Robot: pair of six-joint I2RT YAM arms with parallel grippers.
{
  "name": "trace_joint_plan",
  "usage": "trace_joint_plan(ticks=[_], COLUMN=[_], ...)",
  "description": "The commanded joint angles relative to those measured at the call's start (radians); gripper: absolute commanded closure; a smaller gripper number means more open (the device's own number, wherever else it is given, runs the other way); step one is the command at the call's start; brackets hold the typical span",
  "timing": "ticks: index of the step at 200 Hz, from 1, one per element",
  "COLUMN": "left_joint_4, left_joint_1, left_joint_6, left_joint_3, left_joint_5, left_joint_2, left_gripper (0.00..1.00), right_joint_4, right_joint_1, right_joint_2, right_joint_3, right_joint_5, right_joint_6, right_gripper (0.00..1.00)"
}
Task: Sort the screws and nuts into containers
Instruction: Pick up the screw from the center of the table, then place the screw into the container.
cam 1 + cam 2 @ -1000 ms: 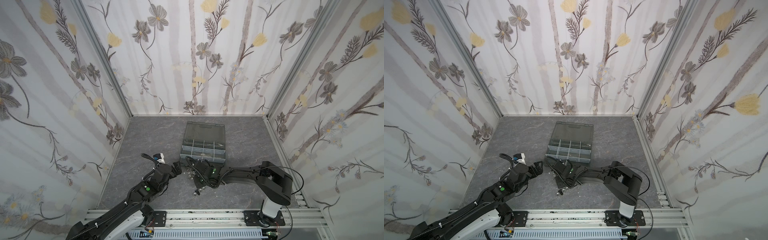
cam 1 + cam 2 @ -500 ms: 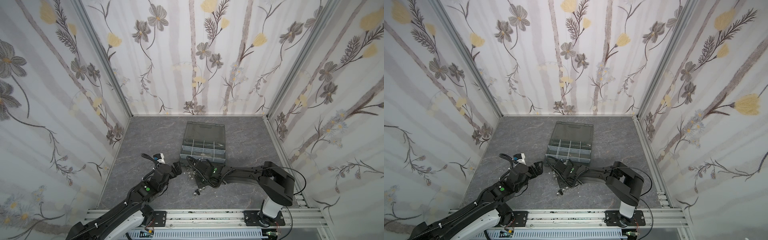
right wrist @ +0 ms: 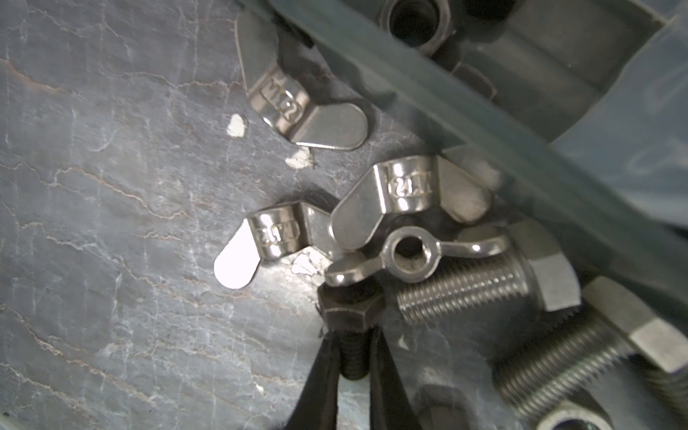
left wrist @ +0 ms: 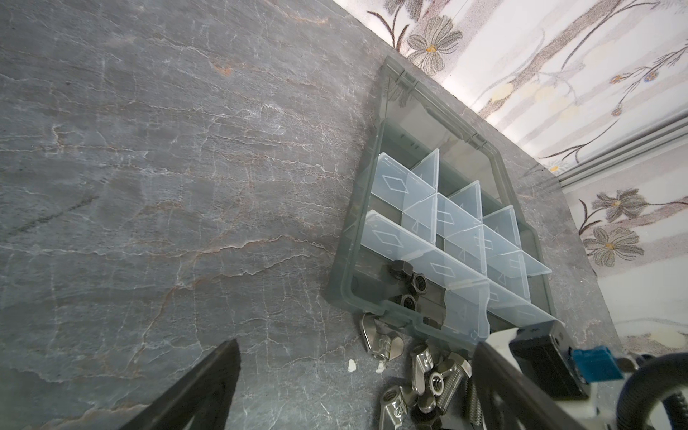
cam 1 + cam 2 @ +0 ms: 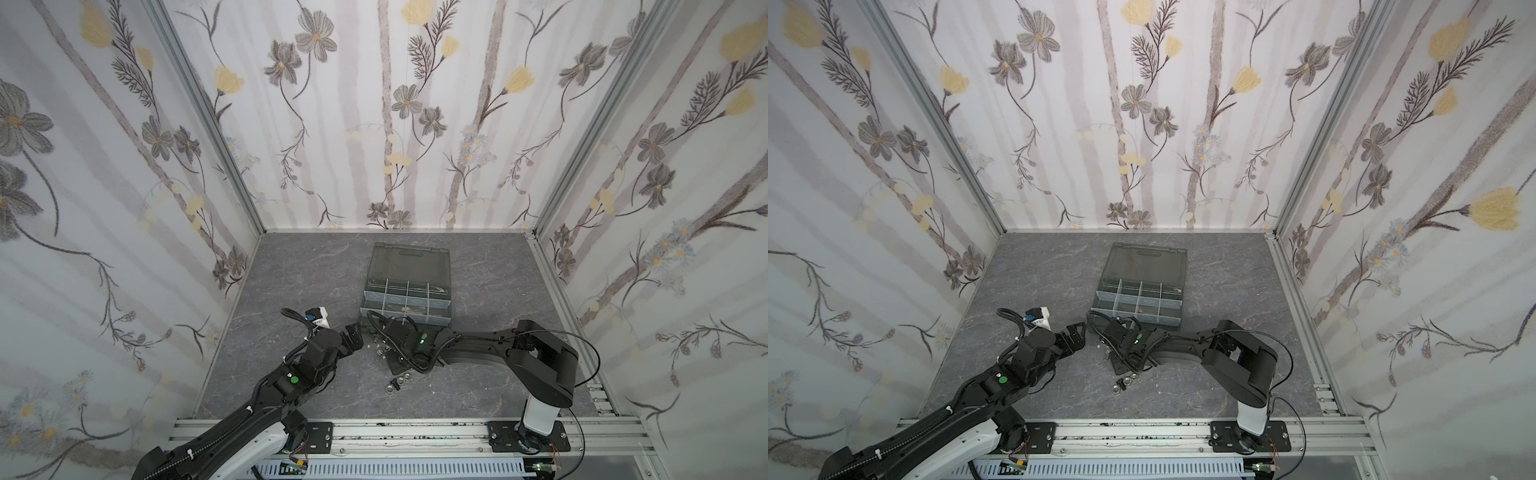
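Note:
My right gripper (image 3: 353, 346) is shut on the threaded shaft of a black screw (image 3: 352, 312) that lies on the floor at the edge of a pile. The pile holds silver winged nuts (image 3: 409, 193) and bigger silver screws (image 3: 484, 286), right against the front wall of the containers (image 3: 484, 130). In both top views the right gripper (image 5: 378, 332) sits low before the organiser case (image 5: 405, 320). My left gripper (image 4: 353, 372) stands open and empty beside the pile (image 4: 428, 376). Black nuts (image 4: 409, 283) lie in one near corner compartment.
The case's smoky lid (image 5: 411, 262) lies open flat towards the back wall. A few loose silver nuts (image 5: 399, 382) rest on the grey stone-pattern floor (image 5: 316, 270) nearer the front rail. White flecks (image 3: 236, 124) dot the floor by the pile.
The right gripper's fingers have come together on the black screw's shaft. The left arm has stayed where it was, still open.

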Motion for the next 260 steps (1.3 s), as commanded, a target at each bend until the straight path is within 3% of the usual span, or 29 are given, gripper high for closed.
trace_joint_plan(ticks=[1, 60, 100, 170, 215, 260], left_joint_4=[0.014, 0.014, 0.014, 0.014, 0.014, 0.014], left_joint_1=[0.002, 0.001, 0.001, 0.001, 0.002, 0.002], left_joint_6=[-0.016, -0.02, -0.016, -0.02, -0.03, -0.028], left_joint_3=[-0.002, 0.006, 0.022, 0.029, 0.028, 0.032], left_joint_5=[-0.011, -0.019, -0.02, -0.009, -0.009, -0.011], left_joint_2=[0.0, 0.004, 0.02, 0.02, 0.02, 0.029], left_gripper=[0.0, 0.0, 0.0, 0.0, 0.0, 0.0], right_joint_4=[0.002, -0.046, -0.072, -0.036, -0.025, -0.026], right_joint_1=[0.001, 0.012, -0.095, -0.249, -0.264, -0.264], right_joint_2=[-0.012, -0.131, -0.226, -0.169, -0.141, -0.15], right_joint_3=[-0.005, -0.015, -0.011, -0.004, 0.007, 0.005], right_joint_5=[0.025, 0.056, 0.102, 0.11, 0.1, 0.093], right_joint_6=[-0.01, -0.044, -0.126, -0.23, -0.238, -0.23], right_gripper=[0.92, 0.93, 0.92, 0.91, 0.78, 0.76])
